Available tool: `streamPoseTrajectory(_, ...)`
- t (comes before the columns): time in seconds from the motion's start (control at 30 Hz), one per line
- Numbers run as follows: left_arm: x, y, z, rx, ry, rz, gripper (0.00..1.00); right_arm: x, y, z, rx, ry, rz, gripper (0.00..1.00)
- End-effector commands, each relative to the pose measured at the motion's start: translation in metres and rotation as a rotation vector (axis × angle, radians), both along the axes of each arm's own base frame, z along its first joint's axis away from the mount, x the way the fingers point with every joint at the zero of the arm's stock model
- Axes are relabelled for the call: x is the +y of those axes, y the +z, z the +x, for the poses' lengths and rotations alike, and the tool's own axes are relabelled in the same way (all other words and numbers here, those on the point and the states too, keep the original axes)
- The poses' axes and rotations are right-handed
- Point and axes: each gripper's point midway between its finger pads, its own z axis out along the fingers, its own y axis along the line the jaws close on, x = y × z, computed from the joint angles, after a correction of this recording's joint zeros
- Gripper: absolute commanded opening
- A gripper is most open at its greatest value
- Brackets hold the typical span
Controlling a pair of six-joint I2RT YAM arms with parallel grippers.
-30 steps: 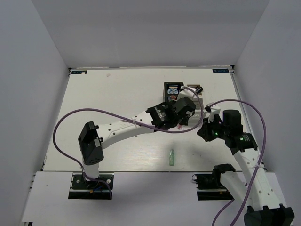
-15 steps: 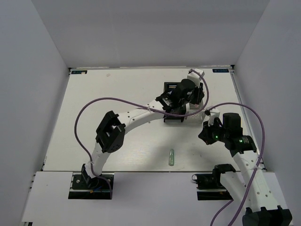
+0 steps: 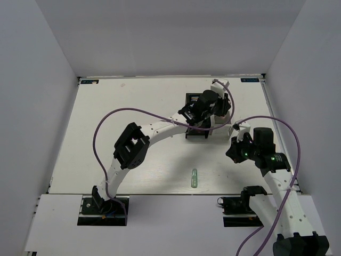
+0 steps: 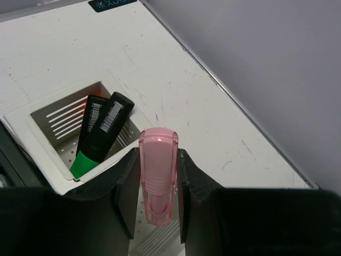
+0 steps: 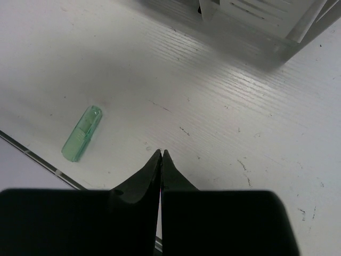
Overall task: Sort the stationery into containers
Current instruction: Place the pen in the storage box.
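Little has changed: left fingers (image 4: 125,197) clamp pink capsule (image 4: 158,176) over white box (image 4: 58,95); right fingers (image 5: 136,186) together

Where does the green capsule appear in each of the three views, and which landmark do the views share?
Top external: the green capsule lies on the table, low centre, near the front edge.
Left wrist: not in it.
Right wrist: middle left, to the left of the shut right claw.
Shared landmark: the white box, seen at left in the left wrist view and at top right in the right wrist view.
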Motion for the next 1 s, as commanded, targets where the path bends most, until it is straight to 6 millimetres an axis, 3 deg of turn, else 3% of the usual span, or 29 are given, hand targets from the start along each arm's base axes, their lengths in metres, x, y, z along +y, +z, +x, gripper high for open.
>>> streamPoseTrajectory(0.0,0.001,0.005,0.000,-0.020,-0.011,-0.005,0.03,0.001,0.003,0.005,-0.027,0.004,0.008,0.00)
streamPoseTrajectory(0.03,0.002,0.001,0.000,-0.012,-0.009,0.006,0.03,0.001,0.003,0.005,-0.028,0.007,0.011,0.07)
streamPoseTrajectory(0.1,0.005,-0.003,0.001,-0.009,-0.002,0.023,0.06,0.002,0.003,0.004,-0.024,0.014,0.013,0.11)
streamPoseTrajectory(0.23,0.007,-0.010,0.001,0.002,0.002,0.048,0.20,0.002,0.003,0.004,-0.021,0.010,0.021,0.23)
streamPoseTrajectory(0.27,0.007,-0.015,0.000,0.011,0.003,0.062,0.29,0.002,0.003,0.004,-0.021,0.013,0.022,0.28)
streamPoseTrajectory(0.53,0.009,-0.009,0.001,0.002,0.015,0.069,0.51,0.004,0.005,0.002,-0.021,0.021,0.048,0.34)
streamPoseTrajectory(0.63,0.012,-0.014,-0.001,0.018,0.016,0.092,0.59,0.005,0.007,0.002,-0.026,0.026,0.059,0.41)
streamPoseTrajectory(0.77,0.015,-0.002,0.000,0.005,0.022,0.083,0.59,0.008,0.008,-0.001,-0.021,0.046,0.078,0.45)
streamPoseTrajectory(0.8,0.016,0.003,-0.001,-0.003,0.023,0.078,0.57,0.009,0.008,-0.003,-0.019,0.053,0.082,0.38)
streamPoseTrajectory(0.87,0.018,0.010,-0.004,-0.016,0.019,0.073,0.43,0.014,0.008,-0.006,-0.019,0.089,0.098,0.18)
streamPoseTrajectory(0.9,0.021,0.023,-0.007,-0.031,0.017,0.058,0.22,0.017,0.008,-0.009,-0.013,0.109,0.110,0.04)
streamPoseTrajectory(0.97,0.031,0.062,-0.018,-0.097,0.008,0.044,0.06,0.026,0.008,-0.016,0.012,0.158,0.153,0.00)
